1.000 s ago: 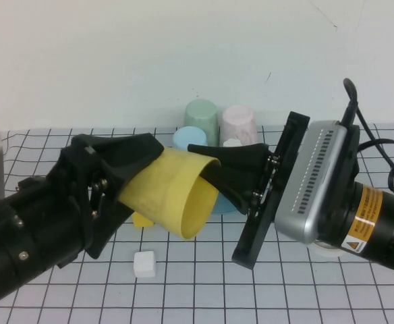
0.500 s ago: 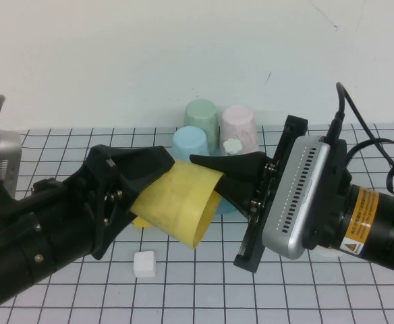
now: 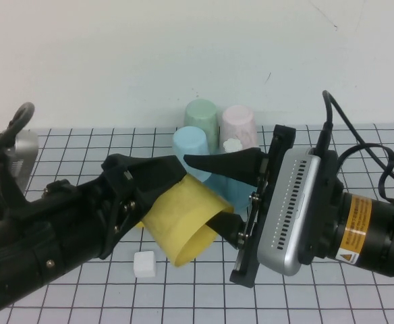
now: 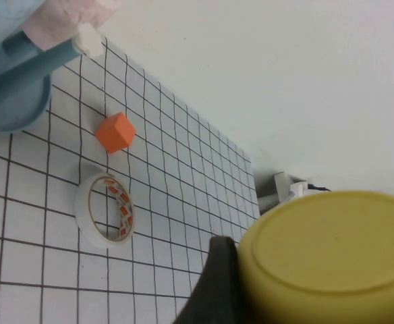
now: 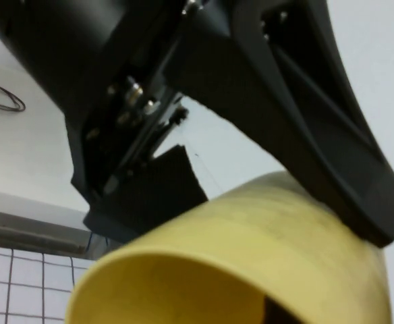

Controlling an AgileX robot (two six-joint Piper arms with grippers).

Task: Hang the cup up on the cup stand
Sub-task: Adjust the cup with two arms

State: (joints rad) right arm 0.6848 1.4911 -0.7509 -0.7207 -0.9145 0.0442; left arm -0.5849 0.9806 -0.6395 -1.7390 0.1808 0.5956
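Cup: up in the air, lying on its side, well above the table – open end toward the right side.
Left gripper: pinching the cup near its flat bottom, one finger lying over the top of it.
Right gripper: close in front of the cup's open end, fingers spread apart. Upper finger above the cup, lower finger at the rim, maybe a bit inside. Not squeezing the cup, by the look of it.
Stand: behind the two grippers, at the back of the table, with a blue cup, a green cup and a pink cup sitting upside down on it.
Free peg: one with a little white flower cap, nothing on it.
Done: cup picked up and carried near the stand.
Not done: cup not on any peg yet, not touching the stand.
Left to do: turn the cup open end down, bring it over the free peg, lower it on, open the fingers.
How far: about the middle – the hanging part is all to come.
Watch out: other cups very close to the free peg, easy to bump.
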